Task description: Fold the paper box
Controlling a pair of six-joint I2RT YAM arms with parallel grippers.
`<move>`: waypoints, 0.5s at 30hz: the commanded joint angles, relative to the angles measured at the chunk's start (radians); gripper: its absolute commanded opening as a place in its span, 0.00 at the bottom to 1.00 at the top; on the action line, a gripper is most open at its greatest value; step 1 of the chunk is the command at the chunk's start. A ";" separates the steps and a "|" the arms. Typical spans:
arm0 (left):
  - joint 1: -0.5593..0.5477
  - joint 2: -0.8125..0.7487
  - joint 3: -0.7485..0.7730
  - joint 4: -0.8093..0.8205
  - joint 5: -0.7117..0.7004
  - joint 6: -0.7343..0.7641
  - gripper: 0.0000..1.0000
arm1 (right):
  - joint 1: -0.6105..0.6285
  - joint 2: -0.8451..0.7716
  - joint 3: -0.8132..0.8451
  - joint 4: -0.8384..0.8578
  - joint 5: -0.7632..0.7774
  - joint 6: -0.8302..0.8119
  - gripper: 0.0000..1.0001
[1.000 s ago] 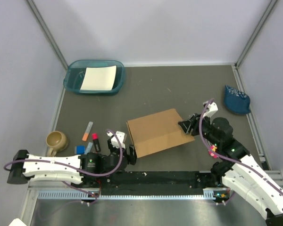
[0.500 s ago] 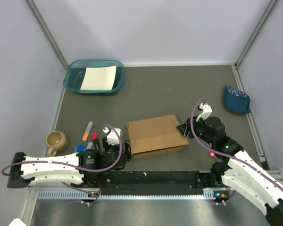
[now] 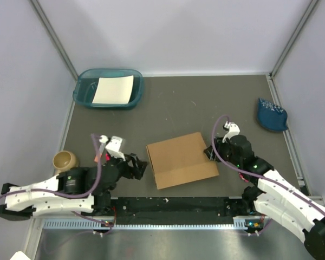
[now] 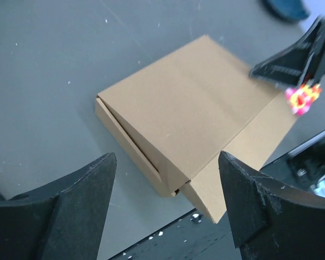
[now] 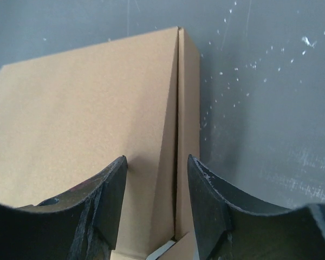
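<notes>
The paper box (image 3: pixel 181 160) is a brown cardboard mailer lying flat in the middle of the table, with its lid down. In the left wrist view the paper box (image 4: pixel 189 114) shows a lid slightly raised at the near corner and a flap (image 4: pixel 244 162) sticking out along one side. My left gripper (image 3: pixel 138 165) (image 4: pixel 167 160) stands wide open just left of the box and touches nothing. My right gripper (image 3: pixel 211 151) (image 5: pixel 157 162) is open at the box's right edge (image 5: pixel 179 108), one finger over the lid, the other over the side wall.
A teal tray (image 3: pixel 86 92) holding a white sheet (image 3: pixel 112 89) stands at the back left. A tan mug (image 3: pixel 65 161) sits by the left arm. A blue object (image 3: pixel 271 115) lies at the right edge. A black strip (image 3: pixel 179 205) runs along the near edge.
The box has come down from a tilted pose to lie flat. My left gripper has pulled back to the left, off the box corner. My right gripper has shifted slightly nearer along the right edge.
</notes>
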 commanded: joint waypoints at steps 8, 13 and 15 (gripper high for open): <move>0.057 0.002 -0.276 0.407 -0.008 -0.089 0.89 | 0.010 0.022 -0.016 0.018 0.014 0.003 0.49; 0.104 0.183 -0.290 0.454 0.032 -0.200 0.89 | 0.010 -0.001 0.025 -0.024 0.017 -0.009 0.50; 0.106 0.199 -0.290 0.429 0.001 -0.246 0.84 | 0.010 0.000 0.030 -0.032 0.017 -0.009 0.50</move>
